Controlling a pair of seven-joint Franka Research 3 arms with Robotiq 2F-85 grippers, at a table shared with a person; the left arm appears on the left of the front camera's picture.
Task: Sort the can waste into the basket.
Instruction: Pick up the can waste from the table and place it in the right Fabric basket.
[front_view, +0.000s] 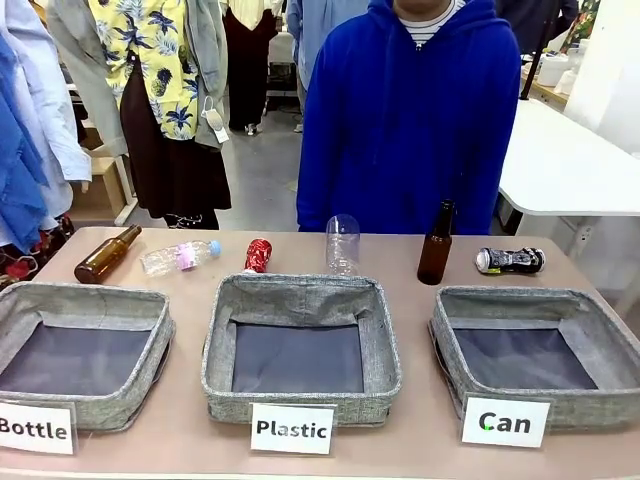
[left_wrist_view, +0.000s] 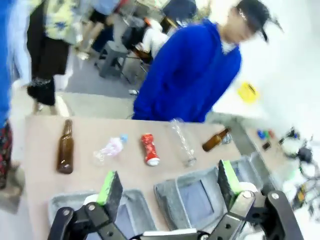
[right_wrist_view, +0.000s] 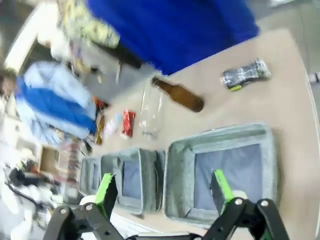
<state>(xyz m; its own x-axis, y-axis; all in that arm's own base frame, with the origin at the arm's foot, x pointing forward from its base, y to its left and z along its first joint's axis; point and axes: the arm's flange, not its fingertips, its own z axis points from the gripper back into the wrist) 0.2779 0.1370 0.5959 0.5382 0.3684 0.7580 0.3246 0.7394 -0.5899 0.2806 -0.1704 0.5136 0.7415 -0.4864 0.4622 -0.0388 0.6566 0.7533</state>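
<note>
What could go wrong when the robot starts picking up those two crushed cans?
1. The upright brown bottle stands close beside the silver can; the right tool, reaching in, might knock it over.
2. The red can lies behind the Plastic basket, far from the Can basket, so it might get dropped in the wrong one or bump the clear bottle on the way.
3. Both cans are crushed and shiny, so they may slip.
</note>
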